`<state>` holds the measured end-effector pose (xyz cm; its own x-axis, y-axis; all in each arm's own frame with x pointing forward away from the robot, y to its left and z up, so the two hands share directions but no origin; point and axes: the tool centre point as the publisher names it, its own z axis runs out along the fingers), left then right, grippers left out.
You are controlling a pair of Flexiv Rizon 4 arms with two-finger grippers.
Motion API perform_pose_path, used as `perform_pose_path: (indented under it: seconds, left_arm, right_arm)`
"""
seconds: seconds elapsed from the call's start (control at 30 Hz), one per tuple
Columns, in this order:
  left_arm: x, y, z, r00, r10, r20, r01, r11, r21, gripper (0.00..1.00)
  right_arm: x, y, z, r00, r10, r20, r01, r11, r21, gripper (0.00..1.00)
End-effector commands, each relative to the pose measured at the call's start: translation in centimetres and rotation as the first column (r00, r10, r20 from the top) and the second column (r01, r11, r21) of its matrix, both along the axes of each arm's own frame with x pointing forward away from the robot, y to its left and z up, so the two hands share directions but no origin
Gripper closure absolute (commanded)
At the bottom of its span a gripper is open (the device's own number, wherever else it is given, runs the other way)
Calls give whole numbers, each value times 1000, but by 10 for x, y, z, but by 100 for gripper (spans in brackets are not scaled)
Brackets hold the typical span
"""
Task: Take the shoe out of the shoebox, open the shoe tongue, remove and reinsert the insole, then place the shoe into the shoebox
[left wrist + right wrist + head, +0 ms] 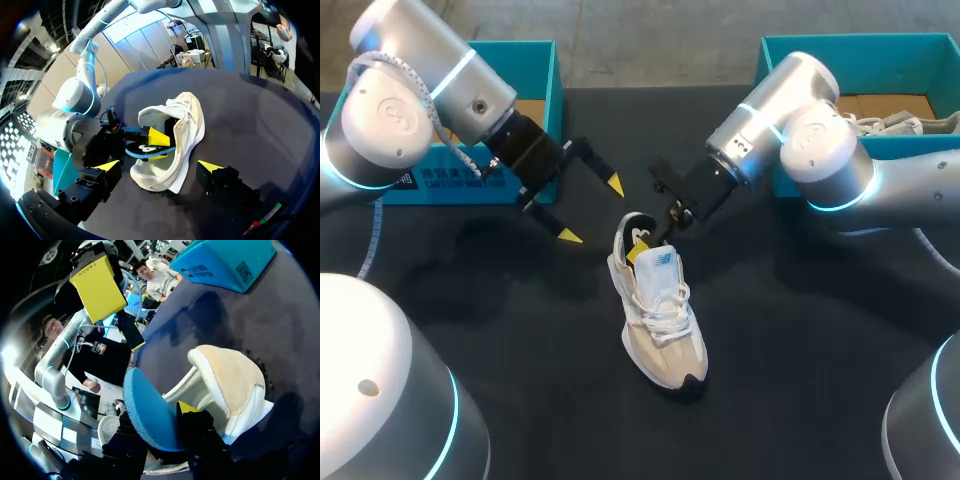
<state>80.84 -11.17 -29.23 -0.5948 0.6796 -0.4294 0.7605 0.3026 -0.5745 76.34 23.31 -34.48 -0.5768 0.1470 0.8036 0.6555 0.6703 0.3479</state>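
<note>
Shoe: the pale shoe (pixel 658 310) stands on its sole mid-table, out of any box, with its toe toward the near edge and its heel toward the two arms.
Shoe handling: probably light, with a soft upper that gives and a firmer sole. The heel collar or the side walls look like the best places to hold it.
Insole: the blue insole (pixel 147 412) sticks up out of the heel opening, partly inside the shoe.
Insole handling: it looks thin, foamy and bendy, so it is likely to buckle if pushed from one end. A pinch near the heel end seems safest.
Right gripper: the right gripper (pixel 157 147) is clenched on the insole at the shoe's mouth, one yellow tip above it and one below.
Left gripper: the left gripper (pixel 591 210) is spread wide with nothing in it, just beyond the heel and apart from the shoe.
Risk: nothing pins the shoe, so a tug on the insole may drag it along.
Surface: the dark table (pixel 800 330) is matt, so it probably gives some grip.
Far edge: a teal box (pixel 535 70) sits behind the left arm. A second box (pixel 840 45) behind the right arm holds another shoe (pixel 900 122).
</note>
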Motion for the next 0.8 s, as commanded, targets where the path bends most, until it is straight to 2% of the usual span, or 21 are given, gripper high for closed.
perform_pose_path:
  seconds: [0.03, 0.1, 0.5, 0.53, 0.57, 0.6, 0.7, 0.8]
  left_arm:
    - [1, -1, -1, 1000, -4, -2, 4, 1000, 2, 0]
    - [2, -1, -1, 1000, -7, -2, 7, 1000, 3, 0]
    - [1, -1, 0, 1000, -6, 0, 6, 1000, 4, 0]
    - [1, 0, 0, 1000, -6, 0, 6, 1000, 5, 0]
    - [1, 0, 0, 1000, -5, 0, 5, 1000, 5, 0]
    - [1, 0, 0, 1000, -5, 1, 5, 1000, 6, 0]
    - [0, -1, 1, 1000, -5, 1, 5, 1000, 7, 0]
    - [1, -2, 2, 1000, -9, 1, 9, 1000, 9, 0]
  right_arm:
    - [-2, -2, 5, 1000, -13, 16, 13, 1000, 3, 81]
    - [0, -1, 7, 1000, -12, 25, 12, 1000, 2, 100]
    - [19, 7, 11, 999, 23, 46, -24, 1000, 21, 100]
    - [20, 7, 10, 999, 29, 43, -30, 999, 24, 95]
    - [20, 7, 9, 999, 31, 42, -32, 999, 24, 78]
    - [20, 7, 8, 999, 31, 42, -33, 999, 25, 73]
    - [18, 5, 7, 999, 4, 48, -6, 999, 43, 72]
    - [14, 3, 7, 995, -70, 64, 62, 991, 118, 68]
